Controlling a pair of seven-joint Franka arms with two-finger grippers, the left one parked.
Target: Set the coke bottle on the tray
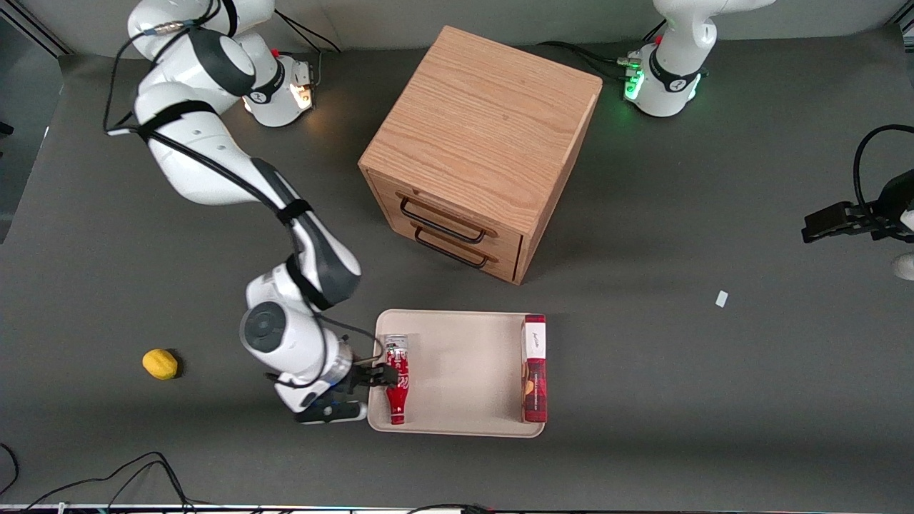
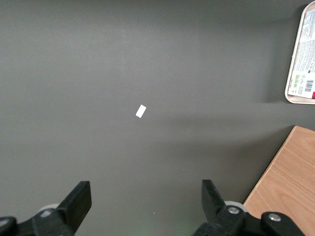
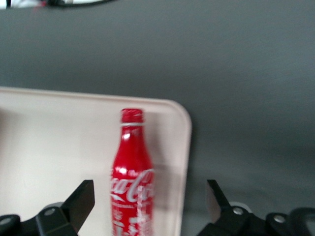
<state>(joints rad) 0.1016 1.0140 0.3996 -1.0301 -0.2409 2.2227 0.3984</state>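
A wooden drawer cabinet (image 1: pixel 480 153) with two dark handles stands on the grey desk (image 1: pixel 714 400), farther from the front camera than the tray (image 1: pixel 464 371). A red-and-white rectangular box (image 1: pixel 534 368) lies on the tray along the edge toward the parked arm's end of the desk. A small yellow fruit-like thing (image 1: pixel 160 363) sits on the desk toward the working arm's end, well apart from the tray. A small white scrap (image 1: pixel 722 299) lies on the desk toward the parked arm's end. Black cables trail along the desk edge nearest the camera.

The coke bottle (image 1: pixel 397 380) lies flat on the tray, just inside the tray edge toward the working arm's end, its length running along that edge. It is slim and red with white script lettering; its silver base end points toward the cabinet and its red cap toward the front camera. In the right wrist view the coke bottle (image 3: pixel 132 177) shows its cap, narrow neck and the white script on a glossy red body, close to the rounded corner of the tray (image 3: pixel 59 147).

The pincer (image 1: pixel 382 374) is at the tray's edge, beside the bottle's middle. In the wrist view the pincer (image 3: pixel 150 204) is released, its two fingers spread wide with the bottle lying between them and neither finger touching it.
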